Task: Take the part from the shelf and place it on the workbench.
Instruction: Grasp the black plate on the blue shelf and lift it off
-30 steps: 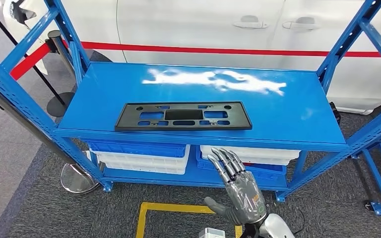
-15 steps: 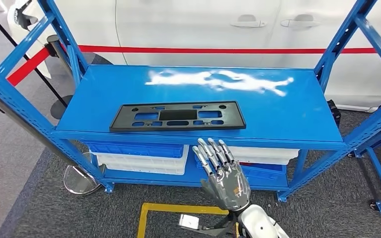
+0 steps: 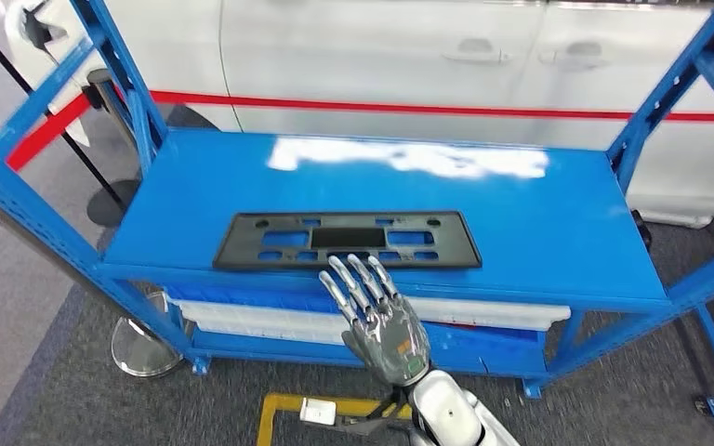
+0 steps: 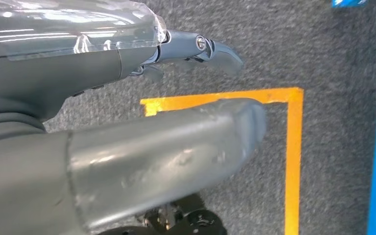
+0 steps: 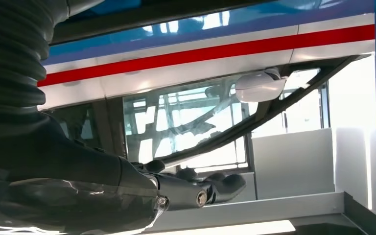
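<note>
Over the last second the right hand (image 3: 378,316) has risen, empty and fingers spread, until its fingertips reach the shelf (image 3: 558,232) edge just short of the part (image 3: 348,241) lying there, so grasping looks imminent.

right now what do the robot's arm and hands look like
The right hand is metallic grey with slim silver-and-dark segmented fingers and small orange marks on its back, on a glossy silver-white forearm. The left hand has a thick matte grey thumb, a darker finger and a clear glossy cover.
</note>
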Motion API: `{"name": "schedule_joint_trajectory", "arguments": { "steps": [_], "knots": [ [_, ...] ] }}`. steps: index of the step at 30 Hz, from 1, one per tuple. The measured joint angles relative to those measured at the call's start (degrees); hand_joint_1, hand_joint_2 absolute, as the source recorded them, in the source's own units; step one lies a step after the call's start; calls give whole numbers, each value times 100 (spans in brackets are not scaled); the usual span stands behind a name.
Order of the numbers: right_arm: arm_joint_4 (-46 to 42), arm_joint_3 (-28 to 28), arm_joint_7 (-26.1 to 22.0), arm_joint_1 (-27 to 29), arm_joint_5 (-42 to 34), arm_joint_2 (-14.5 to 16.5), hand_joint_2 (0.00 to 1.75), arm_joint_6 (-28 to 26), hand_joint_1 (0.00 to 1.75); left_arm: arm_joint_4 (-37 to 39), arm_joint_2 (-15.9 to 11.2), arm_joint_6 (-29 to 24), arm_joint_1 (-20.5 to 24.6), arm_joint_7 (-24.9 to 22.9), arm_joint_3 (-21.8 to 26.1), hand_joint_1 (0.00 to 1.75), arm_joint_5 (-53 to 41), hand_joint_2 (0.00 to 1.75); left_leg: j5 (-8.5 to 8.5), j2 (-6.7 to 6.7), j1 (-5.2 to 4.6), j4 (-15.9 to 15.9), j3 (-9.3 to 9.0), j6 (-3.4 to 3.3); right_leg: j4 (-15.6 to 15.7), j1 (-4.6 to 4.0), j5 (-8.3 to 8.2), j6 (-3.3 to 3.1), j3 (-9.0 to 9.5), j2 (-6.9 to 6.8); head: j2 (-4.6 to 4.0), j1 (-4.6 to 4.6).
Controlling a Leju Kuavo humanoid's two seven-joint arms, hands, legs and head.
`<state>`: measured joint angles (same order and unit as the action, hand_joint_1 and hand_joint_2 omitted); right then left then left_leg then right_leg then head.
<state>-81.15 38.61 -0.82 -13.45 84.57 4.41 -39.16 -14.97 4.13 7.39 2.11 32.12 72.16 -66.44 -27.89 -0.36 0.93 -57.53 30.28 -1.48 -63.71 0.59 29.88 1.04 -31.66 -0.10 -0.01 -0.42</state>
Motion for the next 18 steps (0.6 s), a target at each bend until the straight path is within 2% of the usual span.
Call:
{"name": "schedule_joint_trajectory", "arguments": {
  "steps": [1,3,4,5,6,7,8,9,10,11,12,13,15,16,17,18],
  "knots": [
    [22,4,-1,-16,-9,6,175,3,0,0,-1,0,0,0,10,0,1,0,-51,-2,-1,21,-81,-22,-339,4,47,13,-238,3,0,12],
    [74,16,-1,-25,-31,7,175,20,0,0,-4,-4,-6,-2,37,0,1,0,-181,-16,-3,37,-246,-35,-918,4,269,35,-803,5,0,24],
    [102,22,-1,-22,-45,6,175,34,0,0,-5,-8,-13,-3,51,0,1,0,-262,-27,-3,43,-347,-33,-1020,4,375,36,-1021,5,0,27],
    [125,26,-1,-20,-62,5,175,49,0,0,-5,-13,-21,-4,62,0,-1,0,-351,-40,-3,48,-466,-27,-957,1,414,28,-1161,6,0,32],
    [145,29,-1,-20,-79,4,175,61,0,0,-6,-19,-27,-7,70,0,-3,0,-446,-50,-6,53,-598,-20,-742,-11,318,-2,-1226,5,0,34],
    [164,31,-1,-19,-92,2,175,70,0,0,-6,-22,-34,-10,75,0,-4,0,-546,-57,-8,61,-714,-12,-432,-31,35,-54,-1244,7,0,39],
    [186,32,-1,-15,-100,-6,175,76,0,2,2,-25,-34,-14,79,0,-7,0,-652,-68,-17,48,-836,10,-103,-66,-405,-111,-1255,19,0,42],
    [209,36,-1,-10,-103,-13,175,82,0,4,10,-31,-34,-20,82,0,-10,0,-754,-81,-26,42,-925,49,113,-99,-772,-163,-1251,35,-1,44],
    [223,39,-1,-5,-104,-19,175,90,0,5,16,-41,-32,-26,84,0,-16,0,-842,-90,-29,51,-1009,96,221,-124,-1037,-208,-1251,49,0,41],
    [232,43,-1,-7,-106,-22,175,97,0,5,21,-56,-22,-32,86,0,-22,0,-875,-97,-30,40,-1077,146,242,-145,-1124,-247,-1237,61,0,42],
    [231,46,-1,-17,-107,-18,175,103,0,3,18,-75,-11,-36,86,0,-27,0,-829,-98,-30,-15,-1078,191,222,-144,-1049,-286,-1181,65,0,45],
    [225,48,-1,-26,-107,-11,175,108,0,1,16,-92,3,-37,86,0,-36,0,-719,-87,-23,-188,-1022,220,268,-135,-1008,-327,-1109,64,1,47],
    [225,49,-1,-40,-108,0,175,124,0,-1,16,-115,28,-36,85,0,-61,0,-497,-60,-16,-837,-653,288,424,-95,-930,-390,-901,63,1,45],
    [227,49,-1,-39,-108,1,175,134,0,-1,10,-122,30,-36,84,0,-73,0,-547,-45,-5,-1166,-412,324,490,-76,-884,-404,-795,63,1,43],
    [230,49,-1,-39,-108,1,175,143,0,-2,2,-128,27,-36,84,0,-82,0,-719,-36,3,-1398,-185,363,528,-62,-830,-412,-702,69,1,41],
    [231,50,-1,-39,-108,2,175,149,0,-2,-8,-133,23,-36,84,0,-86,0,-959,-29,14,-1513,5,394,544,-50,-770,-405,-620,77,1,40]
  ]
}}
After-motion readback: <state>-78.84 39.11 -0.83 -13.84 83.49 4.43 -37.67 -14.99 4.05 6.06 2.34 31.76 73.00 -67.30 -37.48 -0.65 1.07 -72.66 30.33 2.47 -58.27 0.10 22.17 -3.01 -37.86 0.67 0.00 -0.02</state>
